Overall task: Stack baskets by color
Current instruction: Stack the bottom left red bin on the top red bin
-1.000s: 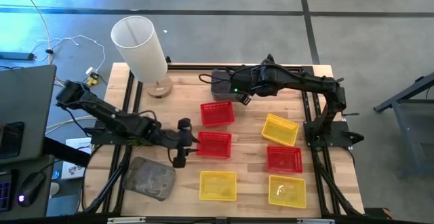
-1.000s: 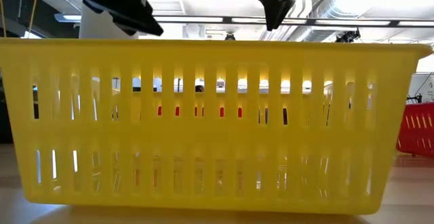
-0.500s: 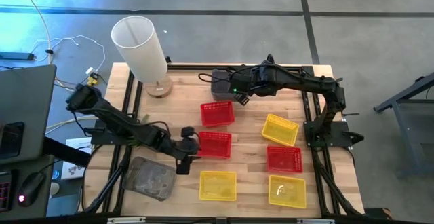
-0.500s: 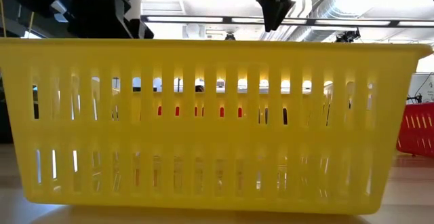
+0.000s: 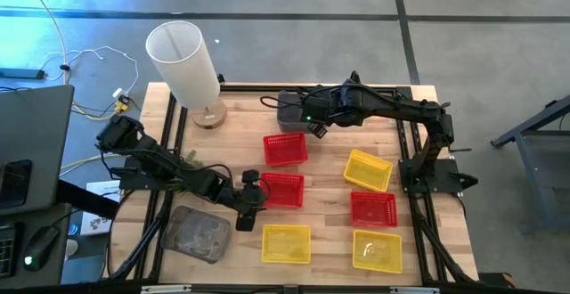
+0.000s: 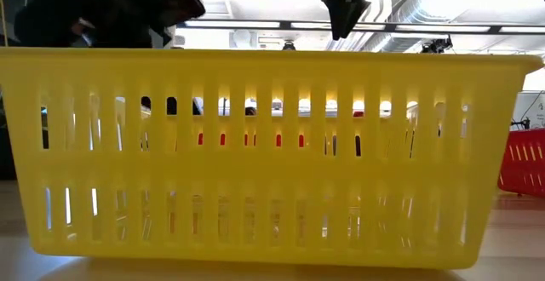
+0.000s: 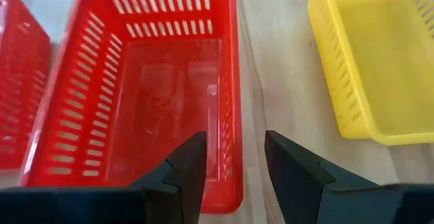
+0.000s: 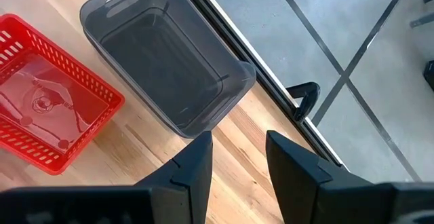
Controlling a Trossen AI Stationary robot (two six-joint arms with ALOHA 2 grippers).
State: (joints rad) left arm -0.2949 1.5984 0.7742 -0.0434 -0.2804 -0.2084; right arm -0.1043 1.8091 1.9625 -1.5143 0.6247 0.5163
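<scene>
The wooden table (image 5: 240, 125) carries a tall white cylinder (image 5: 183, 61) on a wooden base at its far left corner. The baskets are spread over the rest of it. A dark grey basket (image 5: 292, 110) sits at the far edge, and another grey one (image 5: 198, 233) lies near the left front corner. Three red baskets show: one (image 5: 285, 148) just in front of the far grey one, one (image 5: 283, 189) in the middle of the table, and one (image 5: 373, 208) towards the right. Three yellow baskets show: one (image 5: 368, 169) tilted on the right side, and two (image 5: 286, 243) (image 5: 377, 250) along the front edge. None is stacked on another

The left gripper (image 5: 252, 190) hangs at the left edge of the middle red basket (image 7: 135, 108), fingers (image 7: 186, 166) parted over its near wall, with nothing held. The right gripper (image 5: 314, 126) hovers beside the far grey basket (image 8: 166, 75), fingers (image 8: 196, 159) apart and empty, the wood of the table showing between them
</scene>
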